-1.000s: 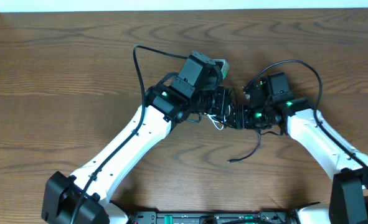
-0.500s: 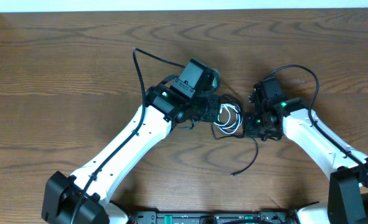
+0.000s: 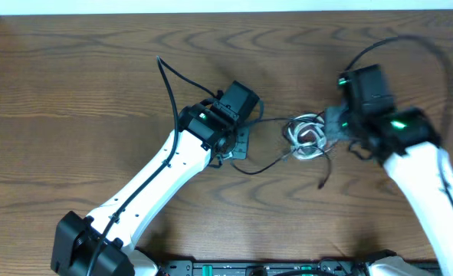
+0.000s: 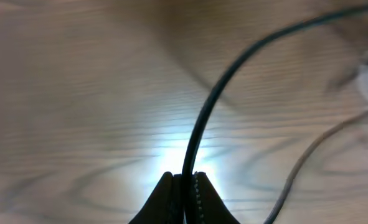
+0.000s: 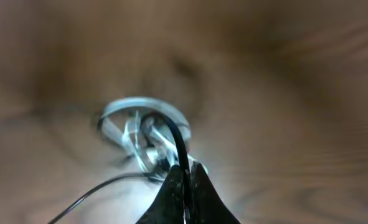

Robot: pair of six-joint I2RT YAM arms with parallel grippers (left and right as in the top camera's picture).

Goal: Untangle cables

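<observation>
white cable point(image 3: 304, 139): small tight bundle of loops, knotted up with the black one. black cable point(image 4: 200, 123): thin and dark, threads through the white bundle. One run exits the bundle's left side, sags in a shallow curve and ends pinched between the left fingers point(image 4: 162, 200). At the bundle itself, a short run is clamped in the right fingers point(image 5: 170, 194). A loose black tail trails off the bundle's near side; can't resolve its tip.

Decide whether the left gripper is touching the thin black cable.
Touching. The left wrist view shows the left gripper shut on the thin black cable, which emerges from between its closed fingertips.
</observation>
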